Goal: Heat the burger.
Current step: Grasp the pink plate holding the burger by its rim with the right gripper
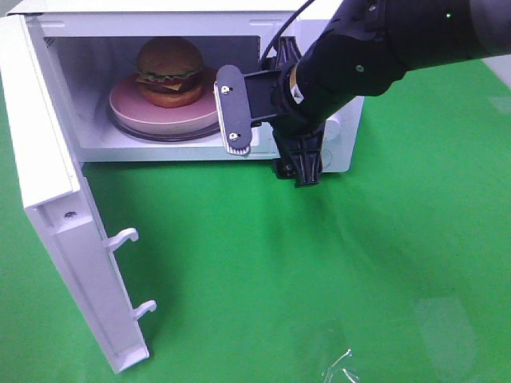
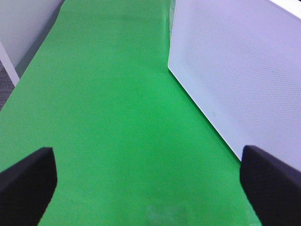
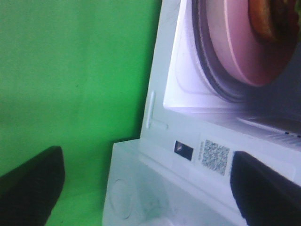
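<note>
A: Burger (image 1: 169, 70) position?

B: Inside the microwave (image 1: 335, 140), sitting on a pink plate (image 1: 132, 110). The plate rests on the glass turntable (image 1: 160, 136) on the oven floor. Bun on top, lettuce and cheese edge showing toward the front.

A: Door?

B: The door (image 1: 60, 215) is swung wide open on the left of the high view, two latch hooks sticking out of its inner edge. The whole oven stands on a worktop (image 1: 319, 279) covered in green cloth.

A: Right end effector?

B: The right end effector (image 1: 271, 136) hangs in front of the oven opening, at its right side, just outside the cavity. Fingers spread wide, nothing between them. One finger (image 1: 235, 112), with a pale pad, overlaps the plate rim in the high view; the other points down past the oven's lower front edge. Its wrist view shows the plate, a slice of burger, and a small code sticker (image 3: 216, 157) on the oven's front frame.

A: Left end effector?

B: The left end effector (image 2: 150, 186) is seen only in its own wrist view. Both dark fingertips (image 2: 28, 183) stand far apart, holding nothing, over bare green cloth. A white perforated panel of the oven sits just beside it.

A: Anything else on the cloth?

B: A crumpled bit of clear plastic (image 1: 342, 367) near the front edge, well away from the oven.
</note>
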Available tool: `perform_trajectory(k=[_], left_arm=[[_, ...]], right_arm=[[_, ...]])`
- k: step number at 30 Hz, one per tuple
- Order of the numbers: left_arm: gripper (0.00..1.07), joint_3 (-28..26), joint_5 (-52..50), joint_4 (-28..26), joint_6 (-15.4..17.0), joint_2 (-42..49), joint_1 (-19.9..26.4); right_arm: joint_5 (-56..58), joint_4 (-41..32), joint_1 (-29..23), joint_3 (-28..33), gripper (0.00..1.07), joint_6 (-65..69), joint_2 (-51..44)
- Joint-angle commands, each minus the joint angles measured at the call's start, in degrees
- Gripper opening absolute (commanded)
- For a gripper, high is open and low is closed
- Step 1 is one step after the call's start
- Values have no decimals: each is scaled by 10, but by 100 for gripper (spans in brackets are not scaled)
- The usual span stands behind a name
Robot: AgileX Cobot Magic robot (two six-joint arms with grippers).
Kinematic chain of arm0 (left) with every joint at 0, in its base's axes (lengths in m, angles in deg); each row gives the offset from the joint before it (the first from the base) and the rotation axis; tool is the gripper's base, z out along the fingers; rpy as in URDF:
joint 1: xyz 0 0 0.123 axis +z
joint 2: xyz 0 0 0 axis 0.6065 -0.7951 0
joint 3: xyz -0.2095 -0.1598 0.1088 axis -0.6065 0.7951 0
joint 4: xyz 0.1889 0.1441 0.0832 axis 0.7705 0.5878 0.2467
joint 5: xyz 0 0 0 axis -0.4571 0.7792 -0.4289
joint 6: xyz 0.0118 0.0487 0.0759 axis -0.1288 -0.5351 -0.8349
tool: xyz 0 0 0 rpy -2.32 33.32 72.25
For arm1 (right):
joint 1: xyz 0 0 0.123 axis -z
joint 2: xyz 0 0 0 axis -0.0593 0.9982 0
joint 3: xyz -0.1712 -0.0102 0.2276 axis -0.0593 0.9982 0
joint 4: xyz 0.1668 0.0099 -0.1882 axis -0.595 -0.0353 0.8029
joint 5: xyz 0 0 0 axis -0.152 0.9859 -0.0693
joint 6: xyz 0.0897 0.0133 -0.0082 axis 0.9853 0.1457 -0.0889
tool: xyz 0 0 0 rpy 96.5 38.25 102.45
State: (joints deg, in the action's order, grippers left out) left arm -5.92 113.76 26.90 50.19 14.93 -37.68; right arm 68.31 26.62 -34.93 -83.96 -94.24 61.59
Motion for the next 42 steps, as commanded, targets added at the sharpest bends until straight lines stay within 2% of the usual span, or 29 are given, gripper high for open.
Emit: perform_trajectory(k=[1, 10, 20, 42], left_arm=[[98, 2, -8, -2, 1, 3, 1], [98, 2, -8, -2, 1, 3, 1], [98, 2, -8, -2, 1, 3, 1], [98, 2, -8, 5, 1, 3, 1]], right_arm=[[-15, 6, -10, -35, 91, 5, 26], [-29, 6, -19, -81, 90, 5, 70], [-42, 7, -24, -176, 87, 4, 148], [-58, 2, -15, -264, 84, -17, 255]])
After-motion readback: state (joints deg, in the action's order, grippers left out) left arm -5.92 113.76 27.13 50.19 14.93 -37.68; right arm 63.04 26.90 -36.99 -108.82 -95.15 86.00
